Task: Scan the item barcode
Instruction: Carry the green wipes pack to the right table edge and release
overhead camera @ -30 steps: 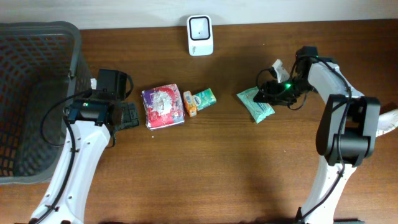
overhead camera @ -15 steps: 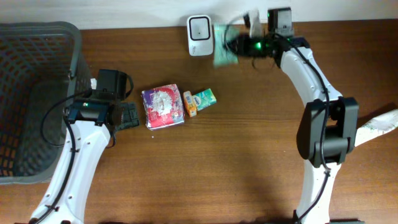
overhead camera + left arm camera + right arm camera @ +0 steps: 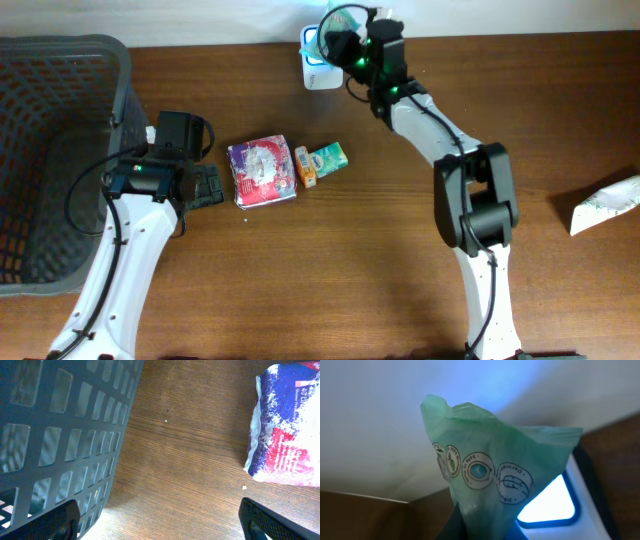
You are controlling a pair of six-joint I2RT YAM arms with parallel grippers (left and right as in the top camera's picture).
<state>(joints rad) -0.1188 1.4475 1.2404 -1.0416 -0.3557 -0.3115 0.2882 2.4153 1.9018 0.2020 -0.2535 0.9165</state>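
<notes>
Right gripper [image 3: 341,45] clamps the green packet [image 3: 487,485] right over the lit scanner [image 3: 551,505], so the scan looks under way, unconfirmed; left gripper [image 3: 205,186], well away from the scanner, gapes wide, empty.

A basket [image 3: 60,150] takes up the far left of the worktop [image 3: 350,260]. Just to its right sits the left hand [image 3: 205,187], its fingers spread wide with only bare worktop between them. To the right of that hand, a little apart, lies a large pack [image 3: 262,171]. A small box [image 3: 305,167] lies just beside the pack's right edge, and a small packet [image 3: 330,156] sits against the box's right side. Behind these, at the back edge of the worktop, stands the scanner [image 3: 322,78]. The right hand [image 3: 340,43] hangs over it, pinching a pouch [image 3: 318,38] close before the scanner's window. Far to the right, well apart from everything else, lies another packet [image 3: 605,203].
</notes>
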